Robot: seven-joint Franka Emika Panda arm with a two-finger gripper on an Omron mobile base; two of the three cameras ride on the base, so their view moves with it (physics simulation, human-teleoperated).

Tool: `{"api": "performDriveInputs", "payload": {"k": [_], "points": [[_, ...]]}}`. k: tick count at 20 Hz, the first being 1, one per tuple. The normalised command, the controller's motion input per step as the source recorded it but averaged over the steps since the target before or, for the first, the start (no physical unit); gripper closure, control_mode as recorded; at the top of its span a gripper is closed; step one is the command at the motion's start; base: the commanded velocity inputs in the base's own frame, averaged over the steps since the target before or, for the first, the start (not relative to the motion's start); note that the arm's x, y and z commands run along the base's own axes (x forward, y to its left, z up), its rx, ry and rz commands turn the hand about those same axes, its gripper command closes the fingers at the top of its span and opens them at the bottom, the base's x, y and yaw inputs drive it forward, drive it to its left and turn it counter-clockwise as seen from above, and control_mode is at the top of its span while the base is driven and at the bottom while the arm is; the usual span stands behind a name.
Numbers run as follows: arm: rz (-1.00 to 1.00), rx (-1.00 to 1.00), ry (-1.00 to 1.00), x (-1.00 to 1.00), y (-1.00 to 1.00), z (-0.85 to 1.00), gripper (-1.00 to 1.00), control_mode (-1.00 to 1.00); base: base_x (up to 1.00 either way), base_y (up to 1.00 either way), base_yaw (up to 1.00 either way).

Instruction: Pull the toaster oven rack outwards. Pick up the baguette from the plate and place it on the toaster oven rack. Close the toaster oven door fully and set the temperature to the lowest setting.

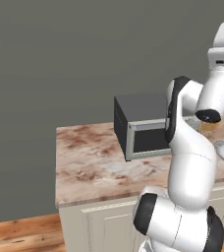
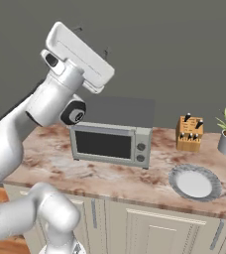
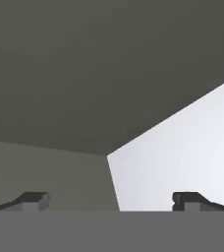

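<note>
The toaster oven [image 2: 114, 130] stands on the counter [image 2: 135, 178] toward its back edge, and its door [image 2: 104, 144] looks fully shut, upright against the front. No rack can be seen, so I judge it is inside, behind the dark glass. The plate [image 2: 195, 182] lies near the front edge of the counter, to the right of the oven and apart from it. It appears empty; no baguette can be seen on it or elsewhere on the counter. Whether the loaf is already in the oven, I cannot tell through the window. So it is hard to judge the progress: either nothing is begun, or only the temperature knob is left. The knobs [image 2: 141, 152] are in a column at the right of the oven front; their position is too small to read.

The gripper [image 3: 111, 199] is raised high above the counter, well apart from the oven. Its two fingertips [image 3: 33, 200] stand wide apart. There is nothing between them, and they touch nothing; they point at the grey wall [image 3: 60, 74].
</note>
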Motion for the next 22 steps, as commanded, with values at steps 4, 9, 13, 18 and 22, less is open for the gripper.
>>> {"api": "performDriveInputs", "payload": {"k": [4,9,13,18,22], "points": [[-0.22,0.10,-0.32,-0.36,1.00,-0.03,-1.00,-1.00,0.00,0.00,0.00],[-0.17,0.17,-0.35,-0.19,0.94,-0.01,-1.00,-1.00,0.00,0.00,0.00],[-0.08,0.11,-0.05,-0.06,0.46,0.21,-1.00,-1.00,0.00,0.00,0.00],[-0.13,-0.15,0.24,-0.02,0.04,0.46,-1.00,-1.00,0.00,0.00,0.00],[-0.22,-0.33,0.27,-0.11,0.02,0.46,-1.00,-1.00,0.00,0.00,0.00]]}}
